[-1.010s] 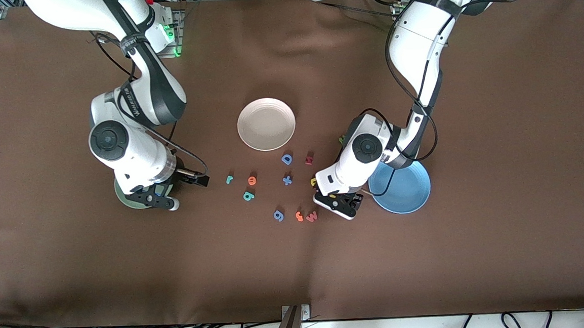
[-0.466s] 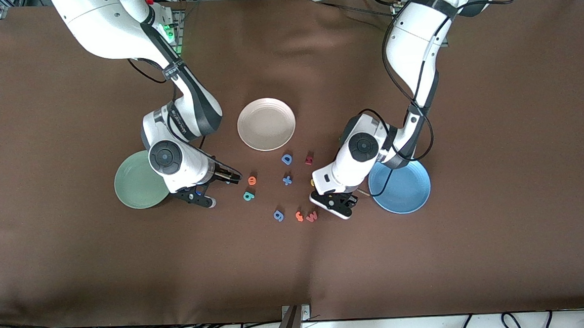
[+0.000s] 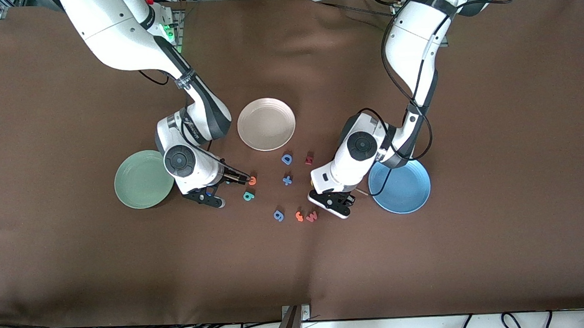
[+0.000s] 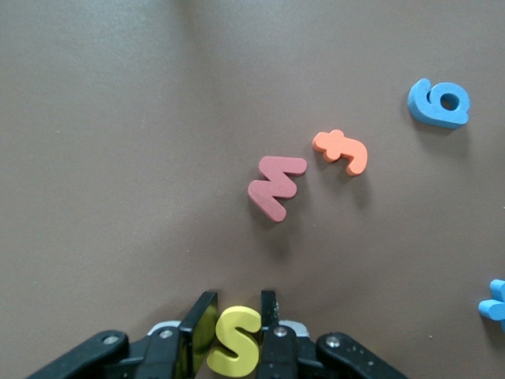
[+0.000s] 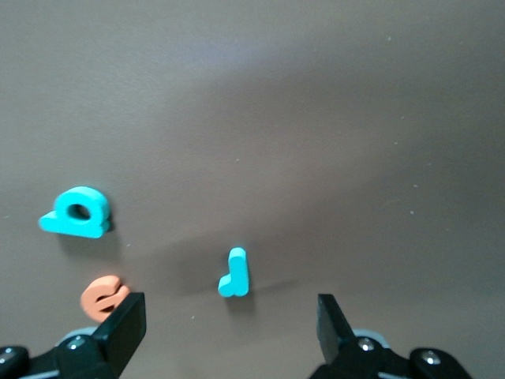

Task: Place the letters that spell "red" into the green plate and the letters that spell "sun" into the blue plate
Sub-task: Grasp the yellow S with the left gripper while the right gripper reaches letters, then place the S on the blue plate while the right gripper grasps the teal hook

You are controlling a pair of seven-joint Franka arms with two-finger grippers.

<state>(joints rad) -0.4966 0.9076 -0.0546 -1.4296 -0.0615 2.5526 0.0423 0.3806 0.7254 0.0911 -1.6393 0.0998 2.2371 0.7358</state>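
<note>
My left wrist camera is giving me what the front camera cannot: my left pincer [image 4: 234, 341] is clamping the yellow "s" [image 4: 233, 341] between its fingers, down at the cloth beside the blue plate [image 3: 400, 188]. From the front, that letter is hiding under my own wrist. The same wrist view is showing the pinkish "w" [image 4: 275, 186], the orange "f" [image 4: 342, 151] and a blue "g" [image 4: 439, 103] lying apart from my grip.

My right wrist camera is showing my right pincer [image 5: 229, 324] spread wide and holding nothing, with the teal "r" [image 5: 234, 273] lying flat between its fingers, the orange "e" [image 5: 103, 295] just beside one finger and the teal "d" [image 5: 76, 212] a little farther off. In the front view the "r" is covered by my right hand, while the "e" [image 3: 252, 180] and "d" [image 3: 248, 195] are lying beside it, toward the blue plate's end from the green plate [image 3: 142, 178].

Both plates are showing bare from the front.

Compared with a second ago, my right arm is no longer covering the green plate; it has swung over to the "r". My left pincer, wide open then, has closed on the "s".
</note>
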